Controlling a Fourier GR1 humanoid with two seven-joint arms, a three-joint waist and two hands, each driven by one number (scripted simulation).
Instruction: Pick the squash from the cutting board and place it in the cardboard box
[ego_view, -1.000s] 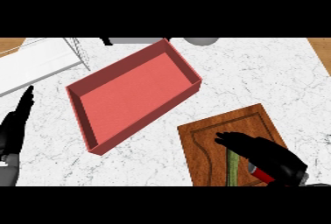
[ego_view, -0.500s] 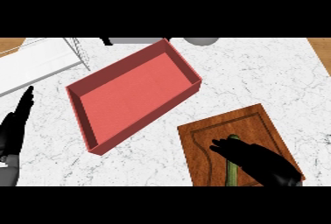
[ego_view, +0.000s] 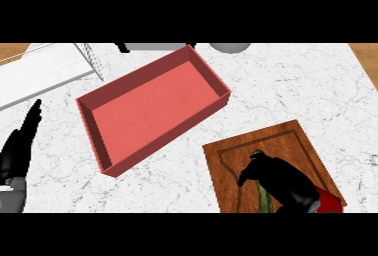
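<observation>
Squash (ego_view: 263, 192): a long, narrow, pale olive-green shape lying lengthwise on the cutting board; only a strip of it shows, with a darker green tip peeking out at its far end. Most of it is hidden under the right hand, and its near end runs out of view at the lower edge.
Right hand (ego_view: 277, 175): black, lying over the squash with fingers bent down around its far part, so it appears to grip it; how far the fingers wrap underneath is hidden. A red patch shows at the wrist, cut off by the lower edge.
Cutting board (ego_view: 240, 160): brown wood with visible grain and a darker groove running parallel to its rim; rectangular, set at a slant on the counter, its near end cut off at the bottom.
Box (ego_view: 151, 107): a shallow open rectangular tray with low walls, salmon-red inside and darker red on the rim; it sits askew, beyond and to the left of the board, apart from it, nothing inside.
Left hand (ego_view: 21, 145): black, at the left edge, fingers straight and pointing away, holding nothing; the grey forearm below is mostly out of frame.
Counter (ego_view: 295, 85): white marble with fine grey veining.
Far edge: a white slab-like object (ego_view: 40, 75) at upper left and a grey rounded shape (ego_view: 230, 47), both cropped and hard to identify.
</observation>
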